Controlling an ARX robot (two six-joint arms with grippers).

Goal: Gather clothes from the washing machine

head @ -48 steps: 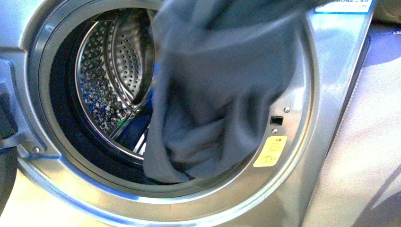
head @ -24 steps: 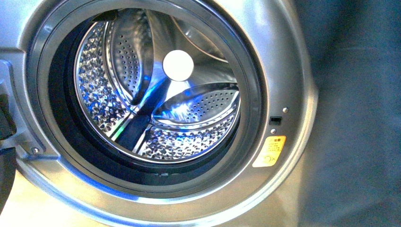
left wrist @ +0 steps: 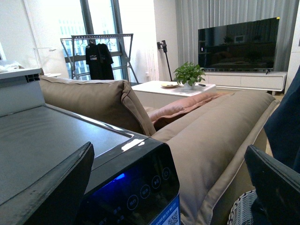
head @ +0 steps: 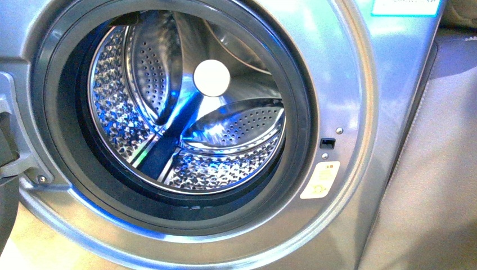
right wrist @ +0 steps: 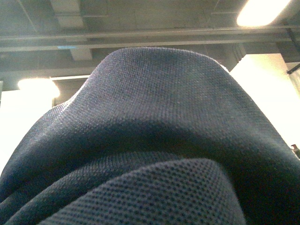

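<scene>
Front view: the washing machine (head: 349, 84) fills the frame, with its round opening uncovered. Inside the black door seal (head: 67, 140), the holed steel drum (head: 129, 112) shows its wall and ribs all round. A white round disc (head: 211, 77) sits at the middle of the drum's back. A small yellow sticker (head: 320, 181) is on the grey ring at the lower right of the opening. A blue-edged label (head: 405, 7) is cut off by the upper right corner, and a door hinge (head: 11, 146) stands at the left edge.

Left wrist view: the left gripper (left wrist: 168, 147) has its two dark fingers (left wrist: 51, 187) wide apart with nothing between them. It hangs over the top of the washing machine, above the lit blue control panel (left wrist: 140, 187). Beside the machine is a beige sofa (left wrist: 211, 136). The clothes (left wrist: 283, 126) show as a dark navy fold at the frame's edge, past the far finger and above a woven basket (left wrist: 241, 213). Whether they touch the basket cannot be told. Further back are a low white table (left wrist: 164, 91) with a potted plant (left wrist: 189, 74), a television (left wrist: 239, 44) and a drying rack (left wrist: 98, 49).

Right wrist view: the navy cloth lies draped right across the lens, its weave sharp and close. Ceiling lamps (right wrist: 260, 11) show above it. The right gripper is hidden under the cloth, so I cannot tell how its fingers stand.
</scene>
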